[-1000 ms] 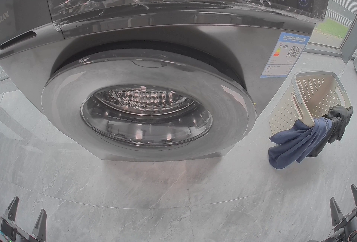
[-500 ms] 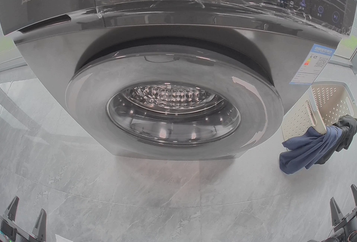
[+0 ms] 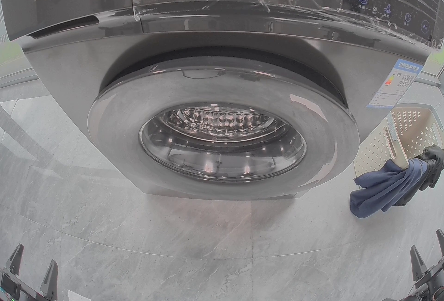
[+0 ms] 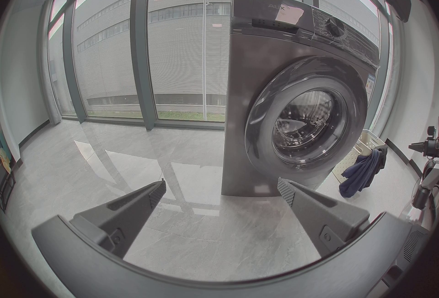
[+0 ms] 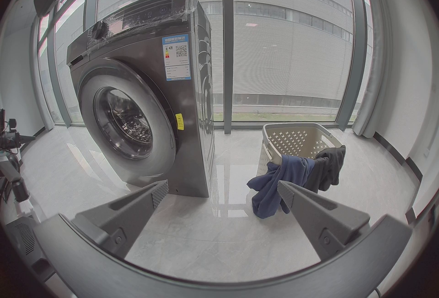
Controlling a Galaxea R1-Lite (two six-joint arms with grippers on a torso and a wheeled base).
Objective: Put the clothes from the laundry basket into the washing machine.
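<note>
Beside the washing machine [image 3: 69, 66], on its right: the laundry basket [image 3: 407, 126] stood on the floor, with a blue garment [image 3: 384, 184] and a dark garment [image 3: 432, 168] draped over its rim.
Machine door [image 3: 222, 84]: sat closed.
Left gripper [image 4: 220, 184]: fingers were spread, holding nothing.
Right gripper [image 5: 222, 184]: fingers were spread, holding nothing.

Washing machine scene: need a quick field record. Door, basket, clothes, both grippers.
washing machine: upright on the floor, facing the robot
door: looks shut, drum visible through the glass
laundry basket: on the floor beside the machine, on the robot's right
blue garment: draped over the basket's rim, hanging down outside
dark garment: over the same rim, next to the blue one
left gripper: jaws open, empty
right gripper: jaws open, empty
task state: no clothes in the machine yet
</note>
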